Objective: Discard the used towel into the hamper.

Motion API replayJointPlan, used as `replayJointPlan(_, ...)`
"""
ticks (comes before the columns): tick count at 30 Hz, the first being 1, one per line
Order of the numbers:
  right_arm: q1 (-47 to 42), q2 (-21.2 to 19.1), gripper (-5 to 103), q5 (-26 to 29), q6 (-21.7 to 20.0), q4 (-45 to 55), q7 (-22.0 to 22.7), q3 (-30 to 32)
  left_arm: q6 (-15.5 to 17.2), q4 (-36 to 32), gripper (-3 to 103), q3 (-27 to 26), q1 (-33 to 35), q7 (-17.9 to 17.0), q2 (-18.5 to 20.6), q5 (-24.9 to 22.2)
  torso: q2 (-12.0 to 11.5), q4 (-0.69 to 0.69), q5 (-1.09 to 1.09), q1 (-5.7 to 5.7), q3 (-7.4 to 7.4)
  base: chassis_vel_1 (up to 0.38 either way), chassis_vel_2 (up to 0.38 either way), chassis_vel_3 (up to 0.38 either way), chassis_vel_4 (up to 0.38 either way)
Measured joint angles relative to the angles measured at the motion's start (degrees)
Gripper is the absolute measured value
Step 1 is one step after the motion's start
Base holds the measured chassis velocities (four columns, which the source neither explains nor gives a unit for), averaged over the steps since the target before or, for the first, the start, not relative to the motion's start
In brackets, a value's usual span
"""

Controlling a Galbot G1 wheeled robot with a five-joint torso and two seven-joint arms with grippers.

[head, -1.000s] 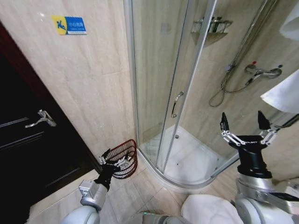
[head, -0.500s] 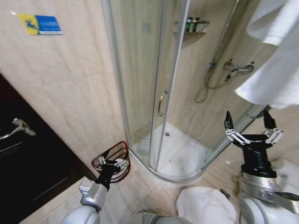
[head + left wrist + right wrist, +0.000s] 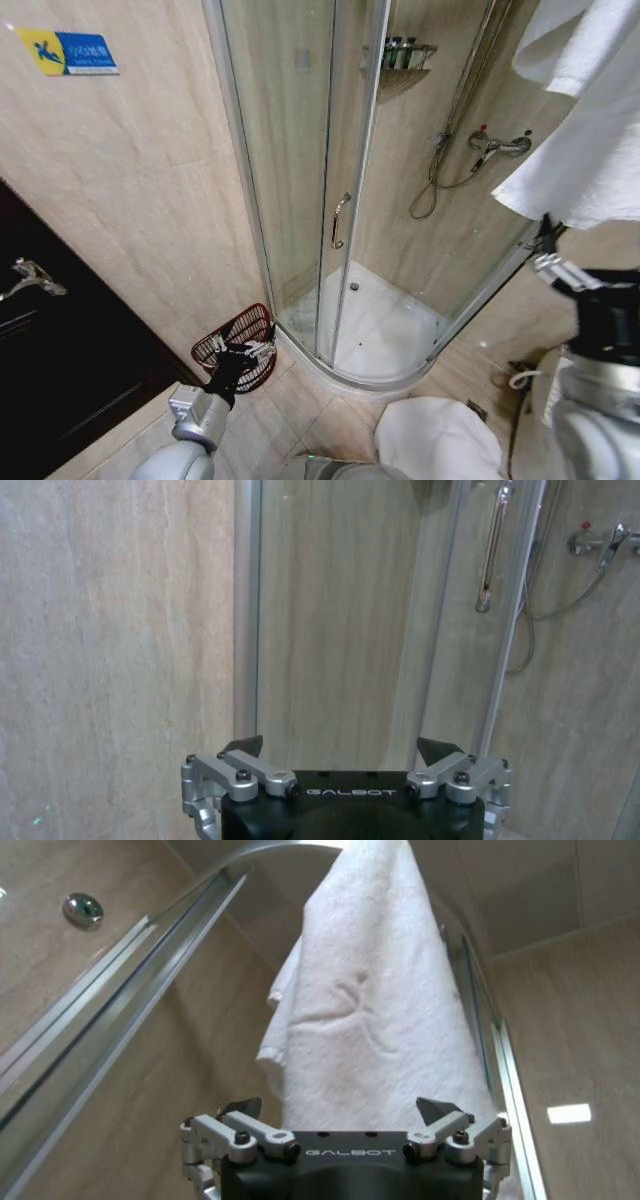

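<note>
While the left gripper [image 3: 243, 354] is held well above the floor, its fingers spread and holding nothing, it sits just in front of the hamper [image 3: 236, 343], a dark red-brown wire basket that stands tipped against the foot of the tiled wall, beside the curved shower enclosure [image 3: 300, 180]; the left arm looks parked there. Further up on the robot's right, the right gripper [image 3: 340, 1111] is raised toward the white towel [image 3: 370, 1012], which hangs draped over the top rail of the shower glass; its fingers stand wide apart with nothing between them, and the towel's lower edge lies just beyond them, not yet touched. Judged from this, the step in hand is the reach for the towel, with the carry to the hamper all to come; the next move calls for easing the parted fingers around a fold of the hanging cloth and closing firmly enough that it lifts free of the rail.
</note>
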Motion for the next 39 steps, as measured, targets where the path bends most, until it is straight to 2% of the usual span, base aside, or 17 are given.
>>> replayJointPlan(5, 2.2, -3.9, 100, 7.4, -3.1, 0.0, 0.2, 6.2, 0.0, 0.0, 100, 0.0, 0.0, 0.0, 0.0, 0.0, 0.0, -0.02, 0.01, -0.01, 0.00, 0.000, 0.000, 0.000, 0.000)
replayJointPlan(6, 2.2, -3.9, 100, 7.4, -3.1, 0.0, 0.2, 6.2, 0.0, 0.0, 100, 0.0, 0.0, 0.0, 0.0, 0.0, 0.0, -0.02, 0.01, -0.01, 0.00, 0.000, 0.000, 0.000, 0.000)
replayJointPlan(8, 4.7, -7.2, 100, 11.8, -4.9, 0.0, 0.2, 9.6, 0.0, 0.0, 100, 0.0, 0.0, 0.0, 0.0, 0.0, 0.0, -0.01, 0.00, 0.00, 0.00, 0.000, 0.000, 0.000, 0.000)
replayJointPlan(9, 4.7, -7.2, 100, 11.8, -4.9, 0.0, 0.2, 9.6, 0.0, 0.0, 100, 0.0, 0.0, 0.0, 0.0, 0.0, 0.0, -0.01, 0.00, 0.00, 0.00, 0.000, 0.000, 0.000, 0.000)
replayJointPlan(12, 9.4, -13.6, 100, 18.5, -6.4, 0.0, -1.0, 13.6, 0.0, 0.0, 100, 0.0, 0.0, 0.0, 0.0, 0.0, 0.0, 0.00, 0.00, 0.00, 0.00, 0.000, 0.000, 0.000, 0.000)
replayJointPlan(14, 9.6, -14.0, 100, 19.0, -6.4, 0.0, -1.1, 13.7, 0.0, 0.0, 100, 0.0, 0.0, 0.0, 0.0, 0.0, 0.0, 0.00, 0.00, 0.00, 0.00, 0.000, 0.000, 0.000, 0.000)
replayJointPlan(16, 13.5, -18.9, 100, 24.1, -7.4, -0.1, -1.6, 14.7, 0.0, 0.0, 100, 0.0, 0.0, 0.0, 0.0, 0.0, 0.0, 0.00, -0.01, 0.00, 0.00, 0.000, 0.000, 0.000, 0.000)
replayJointPlan(17, 13.5, -18.9, 100, 24.1, -7.4, -0.1, -1.6, 14.7, 0.0, 0.0, 100, 0.0, 0.0, 0.0, 0.0, 0.0, 0.0, 0.00, -0.01, 0.00, 0.00, 0.000, 0.000, 0.000, 0.000)
replayJointPlan(20, 18.9, -23.8, 100, 26.2, -8.6, -3.3, -1.6, 14.5, 0.0, 0.0, 100, 0.0, 0.0, 0.0, 0.0, 0.0, 0.0, 0.00, 0.00, 0.00, 0.00, 0.000, 0.000, 0.000, 0.000)
replayJointPlan(22, 20.2, -24.8, 100, 26.5, -8.9, -4.1, -1.5, 14.2, 0.0, 0.0, 100, 0.0, 0.0, 0.0, 0.0, 0.0, 0.0, -0.01, 0.01, 0.00, 0.00, 0.000, 0.000, 0.000, 0.000)
replayJointPlan(26, 28.1, -29.6, 100, 27.1, -9.6, -9.5, -1.4, 10.5, 0.0, 0.0, 100, 0.0, 0.0, 0.0, 0.0, 0.0, 0.0, -0.01, 0.00, 0.00, 0.00, 0.000, 0.000, 0.000, 0.000)
replayJointPlan(29, 32.6, -31.2, 100, 27.1, -10.1, -12.6, -1.4, 7.4, 0.0, 0.0, 100, 0.0, 0.0, 0.0, 0.0, 0.0, 0.0, -0.02, 0.00, 0.00, 0.00, 0.000, 0.000, 0.000, 0.000)
replayJointPlan(30, 32.6, -31.2, 100, 27.1, -10.1, -12.6, -1.4, 7.4, 0.0, 0.0, 100, 0.0, 0.0, 0.0, 0.0, 0.0, 0.0, -0.02, 0.00, 0.00, 0.00, 0.000, 0.000, 0.000, 0.000)
replayJointPlan(33, 41.1, -33.0, 100, 27.1, -11.4, -17.0, -1.4, 0.7, 0.0, 0.0, 100, 0.0, 0.0, 0.0, 0.0, 0.0, 0.0, -0.01, 0.01, 0.00, 0.00, 0.000, 0.000, 0.000, 0.000)
replayJointPlan(34, 41.1, -33.0, 100, 27.1, -11.4, -17.0, -1.4, 0.7, 0.0, 0.0, 100, 0.0, 0.0, 0.0, 0.0, 0.0, 0.0, -0.01, 0.01, 0.00, 0.00, 0.000, 0.000, 0.000, 0.000)
replayJointPlan(37, 51.2, -33.7, 100, 27.3, -13.5, -20.3, -1.2, -6.2, 0.0, 0.0, 100, 0.0, 0.0, 0.0, 0.0, 0.0, 0.0, 0.01, -0.02, 0.00, 0.01, 0.000, 0.000, 0.000, 0.000)
replayJointPlan(39, 53.7, -33.9, 100, 27.4, -14.0, -21.1, -1.1, -7.8, 0.0, 0.0, 100, 0.0, 0.0, 0.0, 0.0, 0.0, 0.0, 0.00, -0.02, 0.00, 0.01, 0.000, 0.000, 0.000, 0.000)
